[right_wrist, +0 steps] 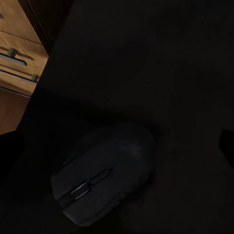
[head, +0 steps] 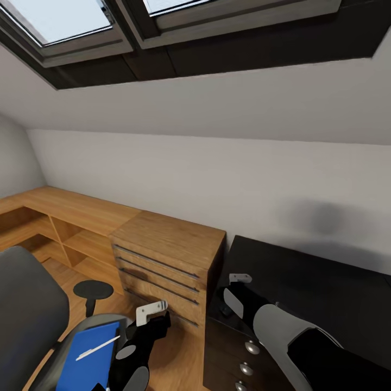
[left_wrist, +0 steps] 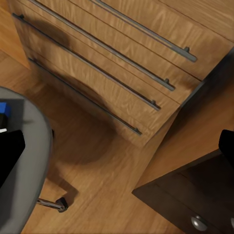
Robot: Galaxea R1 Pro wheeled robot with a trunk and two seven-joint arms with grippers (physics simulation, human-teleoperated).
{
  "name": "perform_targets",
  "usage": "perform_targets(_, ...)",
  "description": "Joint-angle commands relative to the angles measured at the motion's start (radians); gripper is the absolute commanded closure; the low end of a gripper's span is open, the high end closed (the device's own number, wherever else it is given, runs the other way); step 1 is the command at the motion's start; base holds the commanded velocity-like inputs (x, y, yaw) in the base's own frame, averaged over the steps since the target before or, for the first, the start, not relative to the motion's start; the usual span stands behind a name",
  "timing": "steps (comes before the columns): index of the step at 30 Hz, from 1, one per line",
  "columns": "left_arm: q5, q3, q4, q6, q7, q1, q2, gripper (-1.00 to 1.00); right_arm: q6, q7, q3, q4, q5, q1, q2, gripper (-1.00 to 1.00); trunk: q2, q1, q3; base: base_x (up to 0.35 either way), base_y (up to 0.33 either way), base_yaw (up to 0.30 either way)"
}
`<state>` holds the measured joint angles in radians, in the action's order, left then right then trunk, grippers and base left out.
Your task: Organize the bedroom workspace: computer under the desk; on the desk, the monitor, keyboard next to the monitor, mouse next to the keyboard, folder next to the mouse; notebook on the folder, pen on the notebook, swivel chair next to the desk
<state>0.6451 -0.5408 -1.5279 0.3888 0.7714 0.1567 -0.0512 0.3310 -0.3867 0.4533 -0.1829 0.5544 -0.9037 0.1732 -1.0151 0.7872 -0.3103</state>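
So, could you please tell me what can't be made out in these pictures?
- Folder, head view: its near end is cut off by the picture's edge.
- Mouse, right wrist view: dark against the black desk.
- Right tool, head view: its fingertips are hidden by its own arm, so open or shut is unclear.

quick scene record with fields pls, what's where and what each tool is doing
mouse: lies on the black desk, under the right tool
folder: blue, on the swivel chair seat
pen: white, lying on the folder
dresser: light wood, beside the desk
left tool: over the floor between chair and dresser, nothing between its fingers
right tool: nothing gripped; open or shut cannot be told
not yet done: folder still on the chair
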Motion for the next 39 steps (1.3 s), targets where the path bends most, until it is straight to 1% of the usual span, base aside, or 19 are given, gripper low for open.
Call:
perform_targets(1, 0.005, -0.002, -0.001, 0.003, 0.008, 0.001, -0.001, -1.00, 0.006, -0.006, 0.008, -0.002, 0.007, -0.001, 0.000, -1.00, -0.001, 0.000, -0.001, 0.000, 0.000, 0.000)
perform_targets(28, 0.005, -0.002, -0.002, 0.004, 0.008, 0.001, -0.001, -1.00, 0.006, -0.007, 0.010, -0.001, 0.007, -0.001, 0.001, -1.00, -0.190, 0.104, -0.086, 0.000, 0.000, 0.000)
perform_targets(39, 0.005, -0.002, -0.002, 0.003, 0.008, 0.001, -0.001, -1.00, 0.006, -0.007, 0.009, -0.001, 0.007, -0.001, 0.000, -1.00, -0.190, 0.104, -0.086, 0.000, 0.000, 0.000)
